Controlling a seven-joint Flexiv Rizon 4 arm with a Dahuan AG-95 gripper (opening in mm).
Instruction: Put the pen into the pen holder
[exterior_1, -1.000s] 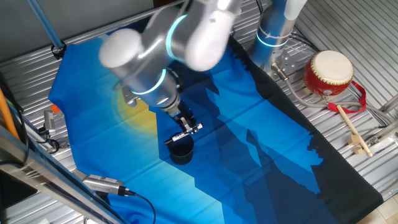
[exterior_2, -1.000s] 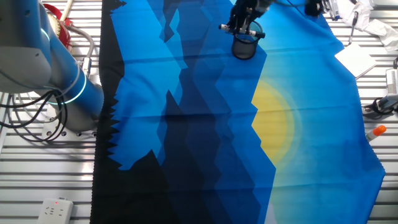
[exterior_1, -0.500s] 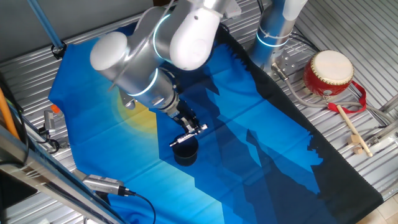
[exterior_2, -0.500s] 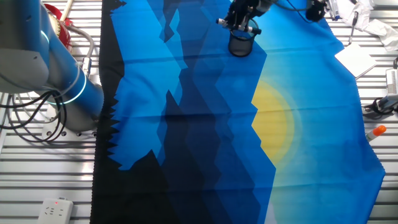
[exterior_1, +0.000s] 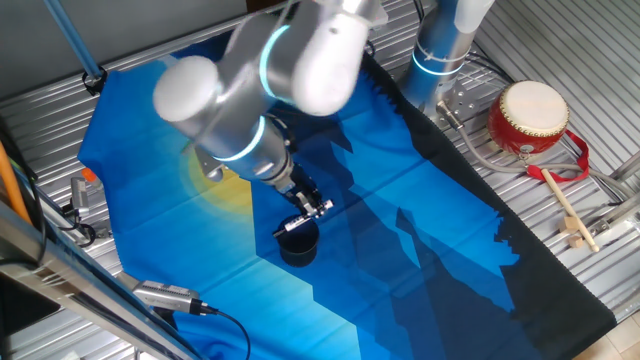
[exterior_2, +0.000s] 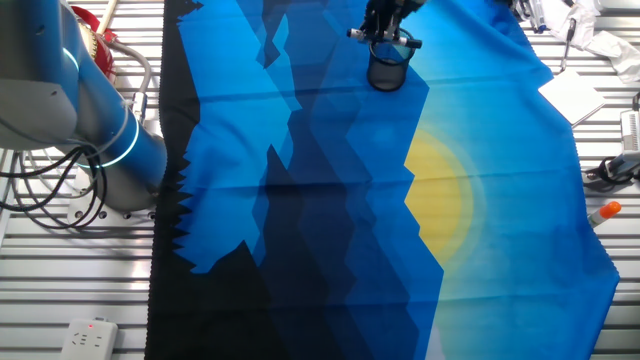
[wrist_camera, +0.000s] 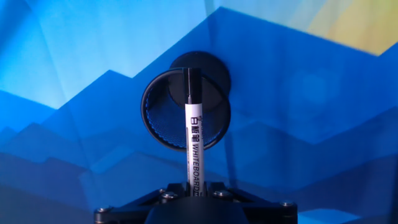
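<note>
Your gripper (wrist_camera: 194, 185) clamps the pen (wrist_camera: 194, 137) level, prob. centred over the pen holder (wrist_camera: 185, 109) opening, but it won't drop straight in like that.

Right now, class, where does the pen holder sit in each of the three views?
One fixed view: pen holder, lower centre, under the hand.
The other fixed view: top centre.
Hand view: centre, behind the pen.
Shared landmark: the blue cloth's yellow sun patch.

Two opposed overheads, one close hand view.
</note>
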